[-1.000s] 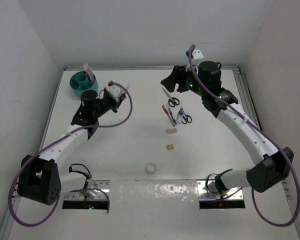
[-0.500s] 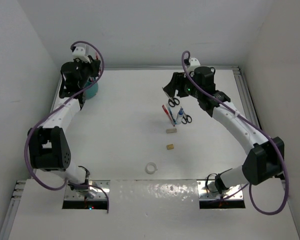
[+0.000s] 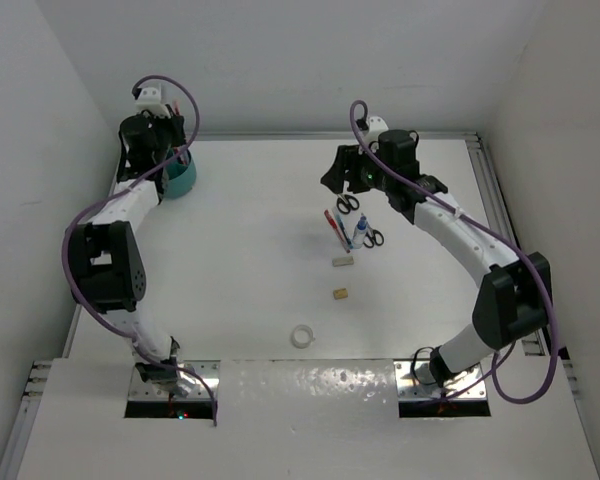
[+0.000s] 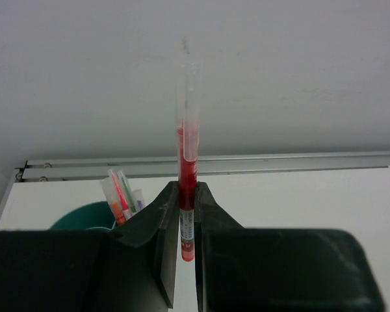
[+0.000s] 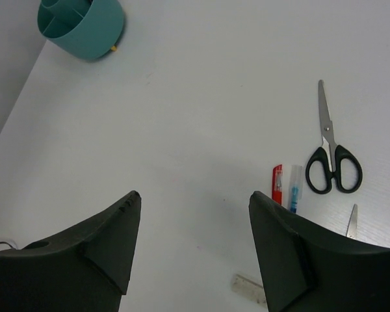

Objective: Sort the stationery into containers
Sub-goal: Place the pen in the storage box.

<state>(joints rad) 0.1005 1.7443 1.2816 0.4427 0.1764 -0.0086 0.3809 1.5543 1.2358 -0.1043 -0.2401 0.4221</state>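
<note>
My left gripper (image 4: 186, 190) is shut on a red pen (image 4: 188, 162), which stands upright between its fingers. It hovers at the far left, just above the teal container (image 3: 180, 180), whose rim (image 4: 84, 216) shows with several pens standing in it. My right gripper (image 5: 194, 196) is open and empty, high over the table (image 5: 182, 117). Below it lie black-handled scissors (image 5: 331, 159), a red pen (image 5: 277, 184), a blue pen (image 5: 295, 188) and a white eraser (image 5: 250, 289). In the top view my right gripper (image 3: 336, 172) hangs over the blades of the scissors (image 3: 347, 200).
A second pair of scissors (image 3: 372, 237) and a blue-capped glue bottle (image 3: 360, 232) lie together right of centre. A tan eraser (image 3: 340, 293) and a white tape ring (image 3: 301, 336) lie nearer the arm bases. White walls close in the table at the back and sides.
My left arm swung from the mid-left of the table up to the far-left corner over the teal container. My right gripper moved lower.
</note>
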